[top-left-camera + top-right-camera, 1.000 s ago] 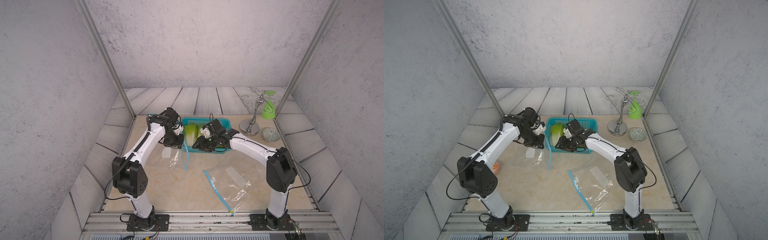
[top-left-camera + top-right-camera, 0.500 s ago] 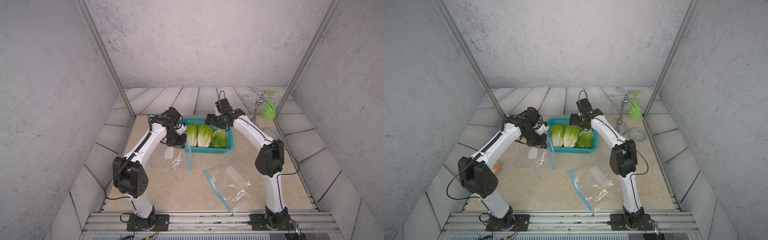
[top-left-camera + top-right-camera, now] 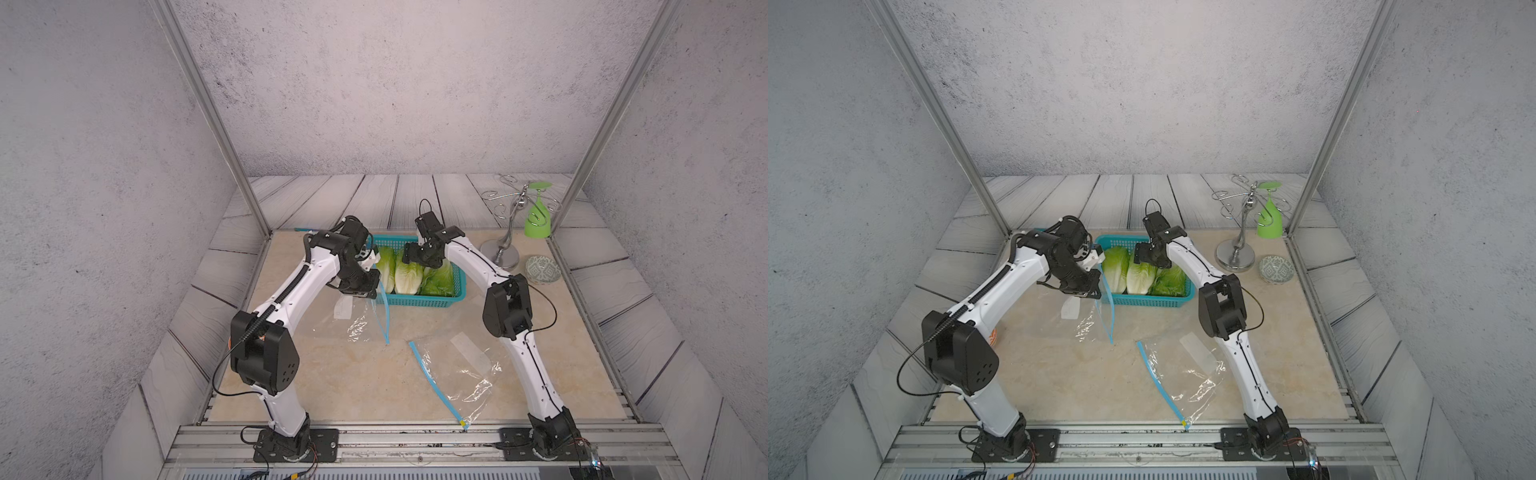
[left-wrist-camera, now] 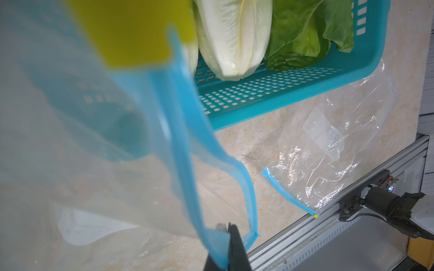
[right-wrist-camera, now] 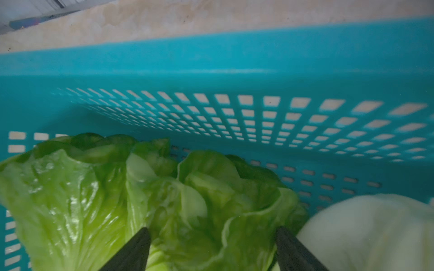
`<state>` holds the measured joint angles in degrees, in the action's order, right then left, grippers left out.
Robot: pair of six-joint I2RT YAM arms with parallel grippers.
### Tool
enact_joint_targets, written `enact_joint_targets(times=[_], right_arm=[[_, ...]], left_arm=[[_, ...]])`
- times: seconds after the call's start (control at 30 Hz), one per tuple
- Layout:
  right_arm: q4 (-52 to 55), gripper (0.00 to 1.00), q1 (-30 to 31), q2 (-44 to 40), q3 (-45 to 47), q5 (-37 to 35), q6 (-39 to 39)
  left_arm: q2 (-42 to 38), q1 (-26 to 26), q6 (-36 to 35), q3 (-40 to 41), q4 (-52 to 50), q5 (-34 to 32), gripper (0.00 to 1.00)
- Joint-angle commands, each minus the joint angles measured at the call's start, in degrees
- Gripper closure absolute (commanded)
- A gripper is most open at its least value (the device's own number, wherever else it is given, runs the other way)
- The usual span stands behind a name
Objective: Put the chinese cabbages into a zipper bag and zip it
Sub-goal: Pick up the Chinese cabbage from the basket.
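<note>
On my feed the left gripper is pinched fully together on one end of the blue zip strip of a zipper bag. The clear film hangs down from those fingers, and its lower part rests on the table. In the left wrist view the two sides of the strip part just past the fingertips, so the mouth sags open. My right gripper stands wide apart, holding nothing. Its two dark fingers reach down into the teal basket, and the leafy top of the middle head lies between them. I cannot tell whether the pads touch the leaves. All three chinese cabbages lie side by side in that basket, the middle one directly under the right fingers. The pale end of another head sits just outside one finger. In both top views the basket's near corner is just beside the left fingers, with the held zip strip hanging in front of it. A second zipper bag lies flat on the table, well apart from both pairs of fingers.
</note>
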<state>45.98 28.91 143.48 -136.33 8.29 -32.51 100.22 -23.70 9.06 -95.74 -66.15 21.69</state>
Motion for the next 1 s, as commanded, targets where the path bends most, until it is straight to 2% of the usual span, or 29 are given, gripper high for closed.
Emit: enact_joint_targets(times=[0.0,0.07,0.17,0.23,0.3,0.5,0.77,0.97], right_arm=[[0.5,0.21,-0.5,3.4,0.5,4.6,-2.7],[0.1,0.28,-1.1,3.4,0.5,6.3,-3.3],[-2.1,0.47,-1.9,1.6,2.0,8.7,-4.3],[-5.8,0.63,-2.3,-1.2,4.8,10.2,-5.2],[-10.1,0.72,-2.5,-4.5,8.3,11.2,-5.7],[-22.6,0.81,-3.0,-15.8,18.5,11.0,-6.9],[-48.9,0.85,-3.4,-32.8,40.8,7.7,-12.9],[-68.3,0.85,-3.3,-44.0,59.4,1.5,-20.3]], left_arm=[[0.5,-0.4,-0.3,-1.3,-0.6,0.3,1.0],[0.6,-0.4,-0.3,-1.7,-0.6,0.3,1.0],[0.7,-0.4,-0.1,-2.0,-0.6,0.4,1.0],[0.8,-0.4,-0.1,-2.2,-0.6,0.4,1.0],[0.9,-0.4,-0.1,-2.8,-0.7,0.3,1.0],[1.7,0.1,-0.3,-5.3,-1.4,0.0,1.0],[2.5,1.1,0.6,-7.0,-0.8,3.0,1.0],[5.3,2.1,1.8,-8.5,1.9,5.4,1.0]])
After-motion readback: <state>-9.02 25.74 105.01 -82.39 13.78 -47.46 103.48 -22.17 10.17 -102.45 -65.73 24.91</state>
